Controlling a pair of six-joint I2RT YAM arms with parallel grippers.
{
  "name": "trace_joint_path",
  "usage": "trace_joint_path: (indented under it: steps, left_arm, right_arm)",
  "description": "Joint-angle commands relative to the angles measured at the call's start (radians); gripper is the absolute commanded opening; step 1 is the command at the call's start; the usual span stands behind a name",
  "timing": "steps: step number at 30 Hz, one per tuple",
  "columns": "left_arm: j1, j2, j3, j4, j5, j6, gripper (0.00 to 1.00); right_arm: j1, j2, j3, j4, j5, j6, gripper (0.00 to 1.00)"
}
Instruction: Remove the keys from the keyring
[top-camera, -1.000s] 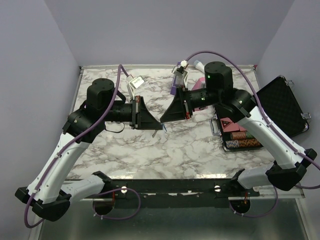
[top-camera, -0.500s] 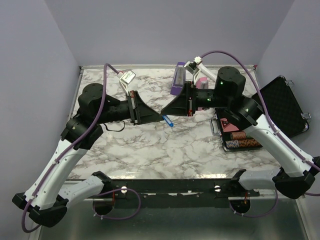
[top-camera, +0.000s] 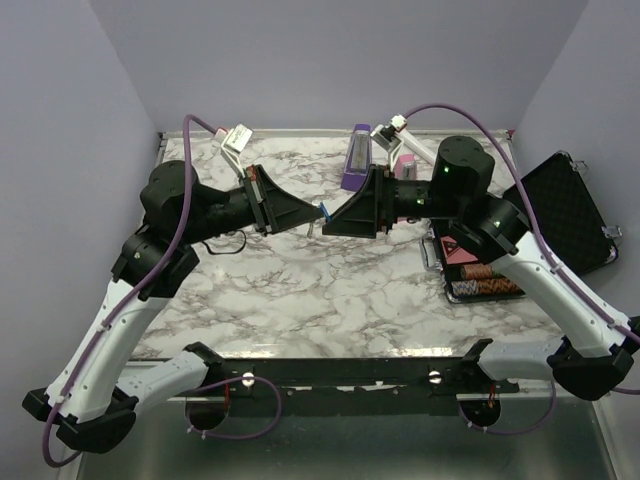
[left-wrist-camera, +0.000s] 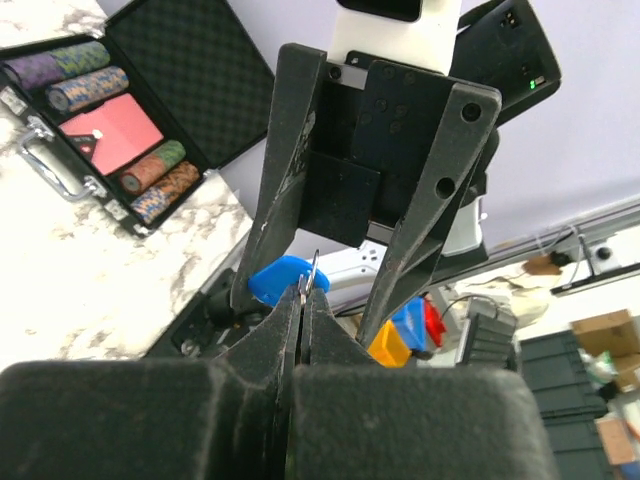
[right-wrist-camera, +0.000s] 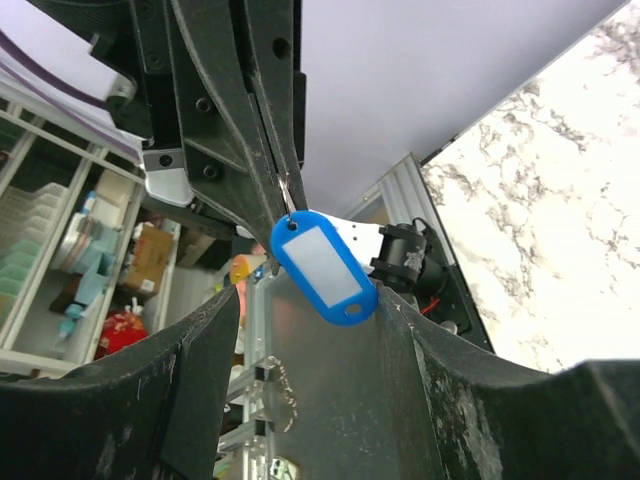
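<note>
As the left end effector (left-wrist-camera: 303, 298) clamps the keyring (right-wrist-camera: 288, 193), the right end effector (right-wrist-camera: 310, 300), spread, straddles the blue key tag; closing likely follows.

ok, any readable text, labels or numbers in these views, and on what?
None legible.
blue key tag: white label window is blank.
poker chips: edge markings too small to read.
background boxes: blurred, unreadable.

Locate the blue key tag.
The blue key tag hangs mid-air near the top view's centre, pinched by the left gripper, between the fingers of the open right gripper.
</note>
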Motion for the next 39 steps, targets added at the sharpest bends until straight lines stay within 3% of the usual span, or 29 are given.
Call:
trace_joint_path:
  steps: [1, 12, 19, 26, 39]
  left_arm:
    - [0.004, 0.037, 0.150, -0.299, 0.031, 0.197, 0.00]
    - [0.007, 0.118, 0.228, -0.639, 0.211, 0.579, 0.00]
    - [0.006, 0.236, 0.345, -0.748, 0.300, 0.602, 0.00]
    - [0.008, 0.278, 0.394, -0.777, 0.317, 0.598, 0.00]
    - [0.006, 0.243, 0.282, -0.746, 0.305, 0.584, 0.00]
  right_arm:
    - [0.008, 0.013, 0.092, -0.148, 0.050, -0.103, 0.65]
    - [0.008, 0.052, 0.091, -0.207, -0.111, -0.199, 0.63]
    - [0.008, 0.104, 0.142, -0.322, -0.182, -0.266, 0.62]
    - [0.008, 0.153, 0.154, -0.337, -0.217, -0.280, 0.50]
    - [0.008, 0.174, 0.174, -0.336, -0.156, -0.288, 0.48]
